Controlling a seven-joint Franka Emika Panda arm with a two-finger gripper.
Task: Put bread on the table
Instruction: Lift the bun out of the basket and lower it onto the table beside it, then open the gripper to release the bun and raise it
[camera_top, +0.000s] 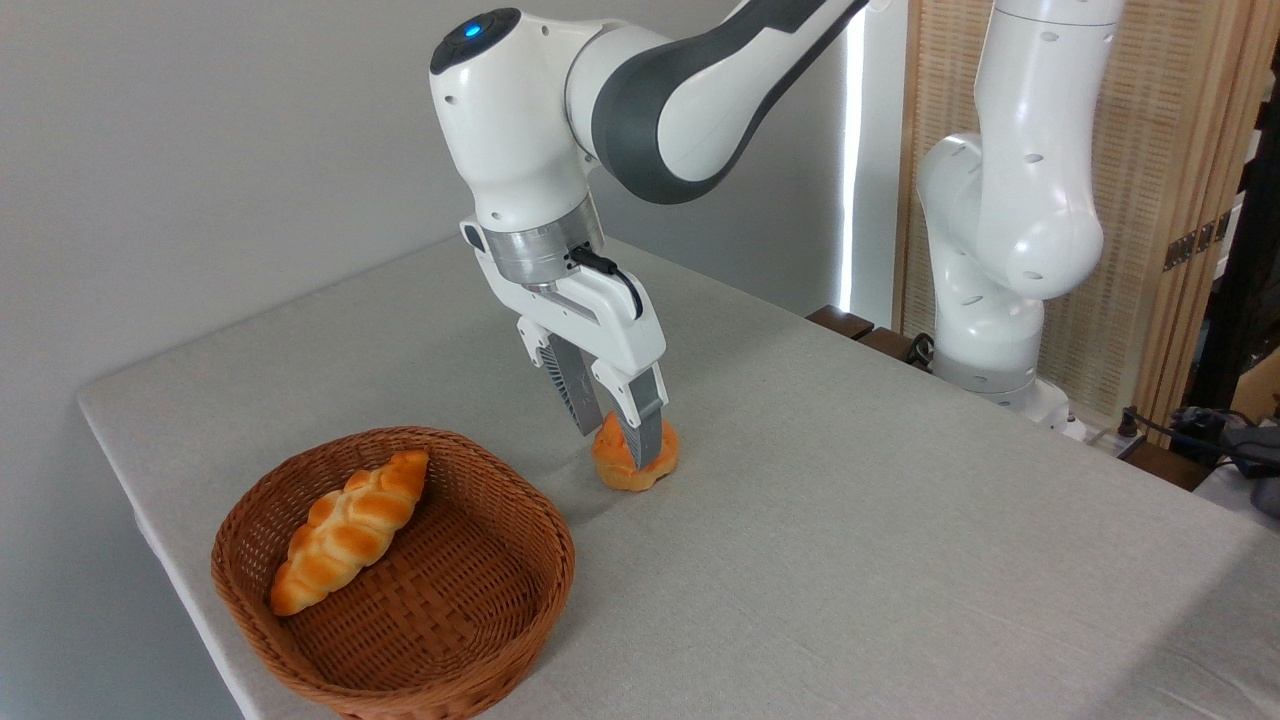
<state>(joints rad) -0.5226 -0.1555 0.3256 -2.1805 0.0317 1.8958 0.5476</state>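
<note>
Nearest the lens sits a brown wicker basket (440, 640) holding a braided loaf (345, 530) — down and left of the hand (620, 440). That hand points downward, its two fingers (645, 425) open around the bread (632, 470), a small orange bun resting on the grey-beige desk (900, 520) just beside the basket.

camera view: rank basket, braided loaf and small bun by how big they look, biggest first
1. wicker basket, clearly the largest.
2. braided loaf, lying inside the basket.
3. bun, smallest, though it sits farther from the camera and the gripper fingers cover part of it.
</note>
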